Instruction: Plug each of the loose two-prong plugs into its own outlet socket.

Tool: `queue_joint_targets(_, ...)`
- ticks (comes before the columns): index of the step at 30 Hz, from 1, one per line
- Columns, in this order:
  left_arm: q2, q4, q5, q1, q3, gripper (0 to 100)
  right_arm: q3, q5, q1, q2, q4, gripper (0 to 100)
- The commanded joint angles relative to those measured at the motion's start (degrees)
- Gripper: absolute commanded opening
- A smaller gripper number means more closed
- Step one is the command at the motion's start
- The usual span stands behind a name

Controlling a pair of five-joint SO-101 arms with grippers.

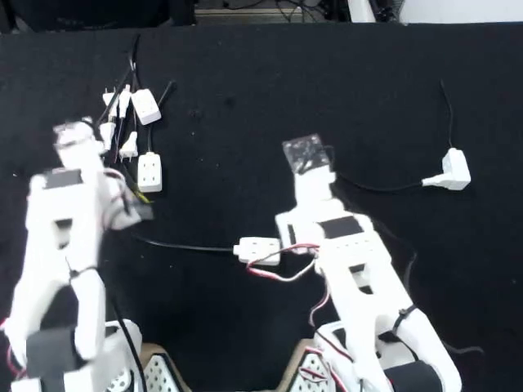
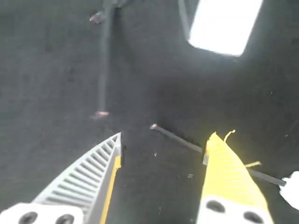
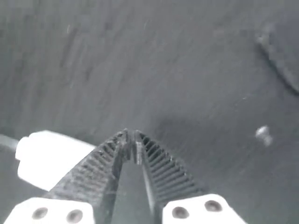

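Your left gripper (image 2: 166, 136) hangs wide open over the black worktop (image 1: 245, 98), holding nothing. Only a thin black cable (image 2: 180, 140) crosses the gap between its fingers. In the high view a white outlet socket (image 1: 149, 171) lies just beyond it at 12 o'clock. Your right gripper (image 3: 131, 137) is closed tip to tip and empty, with a white block (image 3: 51, 156) just beside it. A two-prong plug (image 1: 452, 171) already seated in an outlet socket rests well apart, at 3 o'clock from that gripper.
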Motion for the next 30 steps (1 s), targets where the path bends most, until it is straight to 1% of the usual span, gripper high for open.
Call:
queue_joint_targets(1,-5.80,-9.05,-0.18,1.63,7.78,29,-2.51,0.53,-2.37,-1.63,4.40,1.1)
queue_joint_targets(7,-7.03,-17.76,0.26,1.54,14.90,28,-2.33,0.62,-1.23,-1.45,4.48,1.1)
queue_joint_targets(10,-7.03,-20.04,0.70,1.54,16.48,28,-2.59,2.29,-1.76,0.75,4.48,1.1)
queue_joint_targets(13,-7.03,-20.57,3.43,1.45,16.75,21,-4.44,2.90,-6.07,6.29,5.19,1.1)
queue_joint_targets(16,-7.03,-20.57,3.52,1.45,16.57,11,-7.52,2.90,-9.93,12.62,6.07,1.1)
queue_joint_targets(18,-7.03,-20.57,3.52,1.45,16.57,9,-9.10,2.81,-11.87,15.78,5.63,1.1)
queue_joint_targets(23,-7.03,-20.57,3.69,1.45,16.40,12,-11.91,2.46,-14.86,18.95,0.79,1.1)
queue_joint_targets(30,-7.03,-20.57,3.69,1.54,16.57,18,-13.49,2.46,-18.46,16.22,-3.69,1.1)
